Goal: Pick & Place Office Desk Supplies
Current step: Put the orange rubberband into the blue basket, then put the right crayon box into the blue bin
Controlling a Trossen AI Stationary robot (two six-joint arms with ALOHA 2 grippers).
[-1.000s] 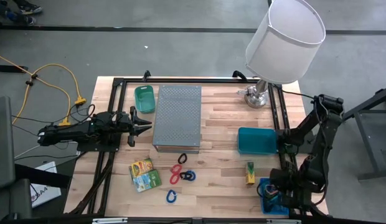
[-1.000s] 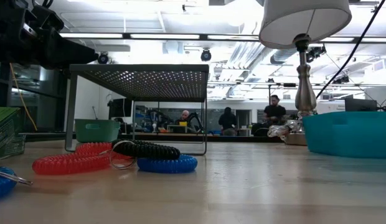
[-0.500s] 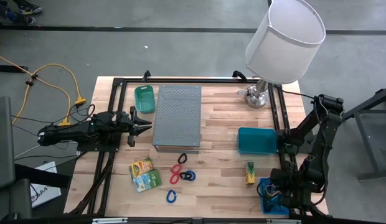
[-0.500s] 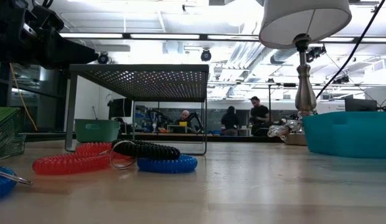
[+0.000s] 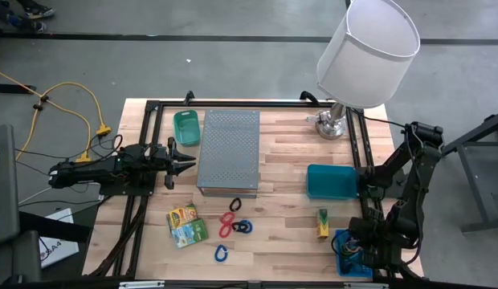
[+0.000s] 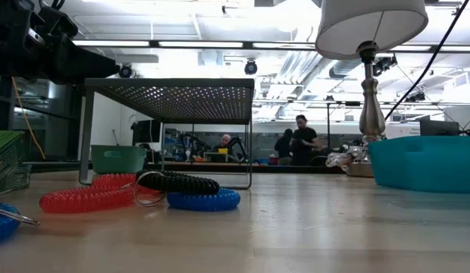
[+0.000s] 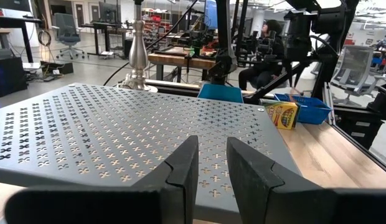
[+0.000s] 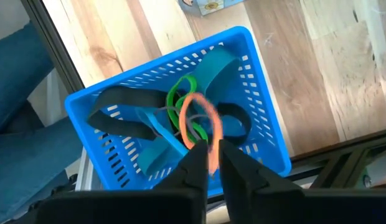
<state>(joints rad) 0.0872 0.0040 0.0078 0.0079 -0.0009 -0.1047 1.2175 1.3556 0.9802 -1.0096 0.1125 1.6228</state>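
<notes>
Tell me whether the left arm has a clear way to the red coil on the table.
Probably yes. The left gripper hovers beside the grey perforated stand, empty, fingers slightly apart. The red coil lies on open wood in front of the stand, nothing covering it; only the black and blue coils lie close by.

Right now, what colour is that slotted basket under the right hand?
Bright blue basket, clearest in the right wrist view.

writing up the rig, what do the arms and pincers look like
Both arms are dark, jointed and matte. The left pincer has two thick black wedge-shaped fingers with flat inner faces. The right pincer has matching black fingers. No markings show; thin cables run along the right arm.
</notes>
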